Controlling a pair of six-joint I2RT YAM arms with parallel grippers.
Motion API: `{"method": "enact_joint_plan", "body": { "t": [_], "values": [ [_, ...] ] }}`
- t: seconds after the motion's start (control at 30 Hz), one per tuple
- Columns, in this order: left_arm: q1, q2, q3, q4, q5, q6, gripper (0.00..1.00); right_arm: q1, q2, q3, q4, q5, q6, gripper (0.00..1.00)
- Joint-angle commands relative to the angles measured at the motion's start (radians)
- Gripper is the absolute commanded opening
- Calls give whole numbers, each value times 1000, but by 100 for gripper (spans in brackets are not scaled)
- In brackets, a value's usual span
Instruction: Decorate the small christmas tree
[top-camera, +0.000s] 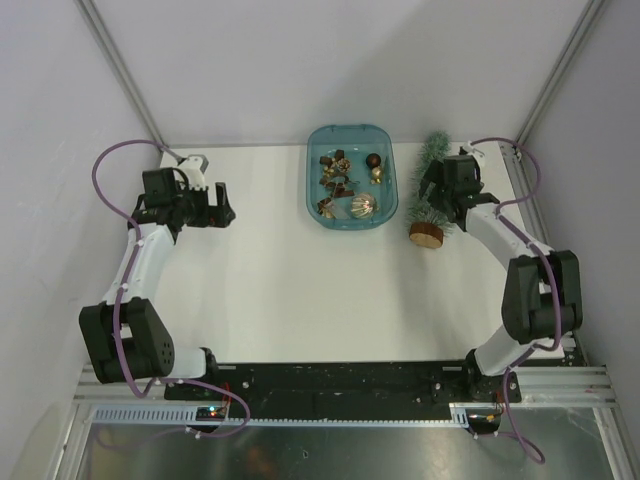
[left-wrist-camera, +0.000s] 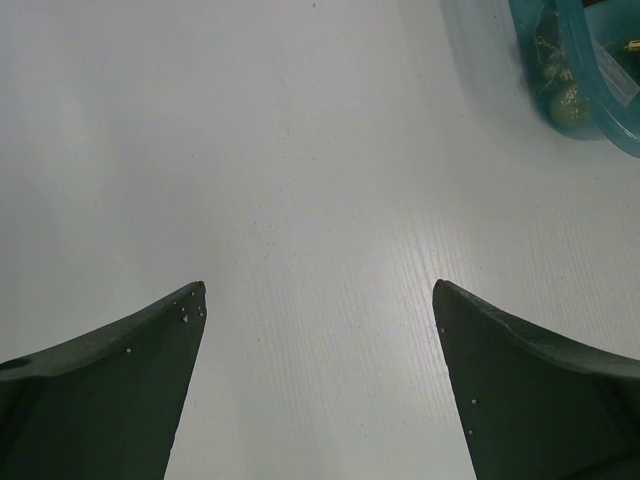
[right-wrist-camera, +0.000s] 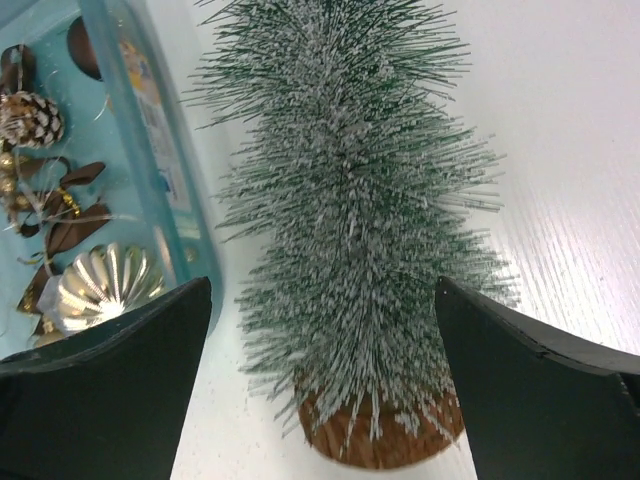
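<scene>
The small christmas tree is a frosted-green bottle-brush cone. It seems to lie on its side just right of the blue tray, with its wooden disc base toward the near side. My right gripper hovers over the tree's lower half. In the right wrist view the jaws of that gripper stand wide open on either side of the tree and do not touch it. My left gripper is open and empty over bare table at the far left.
The blue tray holds several small ornaments. They include a ribbed gold ball, a pine cone and brown pieces. The tray's corner shows at the top right of the left wrist view. White walls enclose the table.
</scene>
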Motion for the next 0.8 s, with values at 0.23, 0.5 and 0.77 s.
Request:
{"method": "enact_joint_plan", "body": {
  "t": [0.23,0.5,0.77],
  "values": [
    [9,39,45,-5,83,16,100,-18,108,66,102,72,-75,71],
    [9,59,47,-4,80,25,100,4,114,68,69,127,-95,14],
    [7,31,50,-4,104,31,100,144,-70,-11,48,181,-93,0]
  ]
}}
